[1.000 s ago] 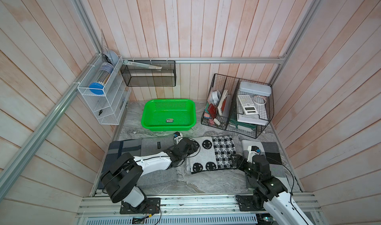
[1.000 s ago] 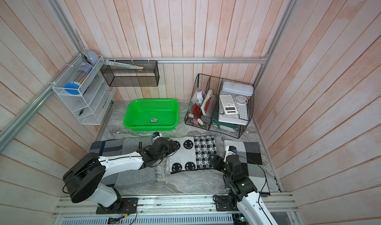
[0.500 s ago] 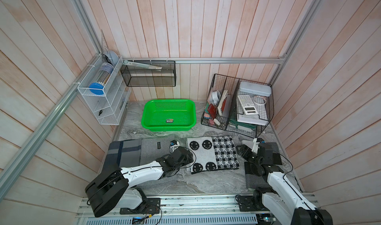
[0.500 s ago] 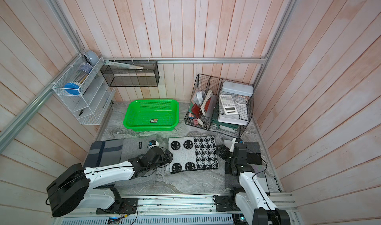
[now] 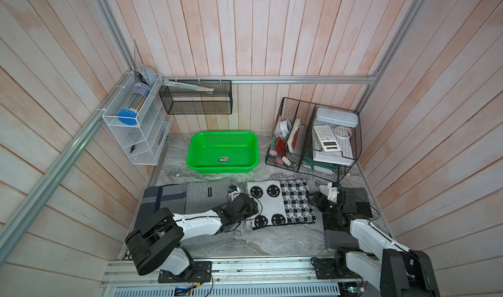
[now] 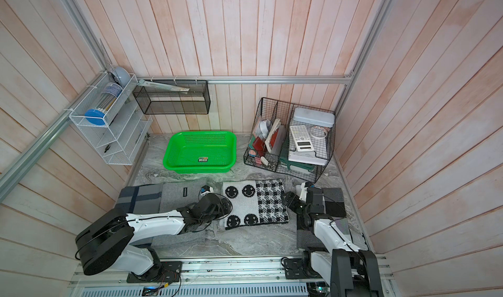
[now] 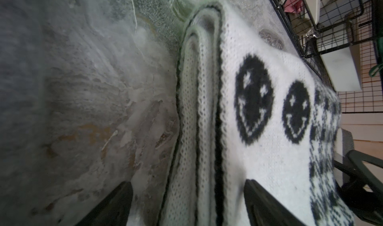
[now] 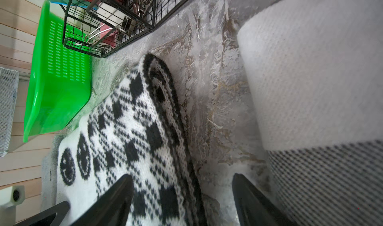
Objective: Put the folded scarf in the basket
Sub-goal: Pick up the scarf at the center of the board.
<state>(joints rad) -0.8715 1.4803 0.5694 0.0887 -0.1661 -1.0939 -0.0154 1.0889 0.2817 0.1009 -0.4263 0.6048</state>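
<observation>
Item: folded scarf (image 5: 280,204), black-and-white knit, smiley faces on one half and check on the other, stacked in several layers.
Location: flat on the worktop (image 5: 272,244), in front of the basket (image 5: 221,170) and apart from it.
Destination: green perforated basket, holding only a small sticker.
Left tool (image 7: 187,185): jaws apart, straddling the smiley-side edge; one finger low beside the worktop, the other above the top layer; nothing clamped.
Right tool (image 8: 182,176): jaws apart, straddling the check-side edge in the same fashion; nothing clamped.
Neighbours: grey scarf (image 5: 206,197) just beside the smiley end; grey cloth (image 5: 356,197) near the check end; black wire organiser (image 5: 313,140) behind the right arm.
Stage (judged): two-ended grasp lined up, closing and lift not yet done.
Risk, partial pinch: a low finger riding over the bottom layers would take only the upper ones, and the fold would open on lifting.
Risk, stray catch: the left low finger could snag the grey scarf and drag it along.
Risk, sag: uneven lifting would let the middle droop and catch the basket's near rim.
Risk, collision: the right arm travels close to the wire organiser.
</observation>
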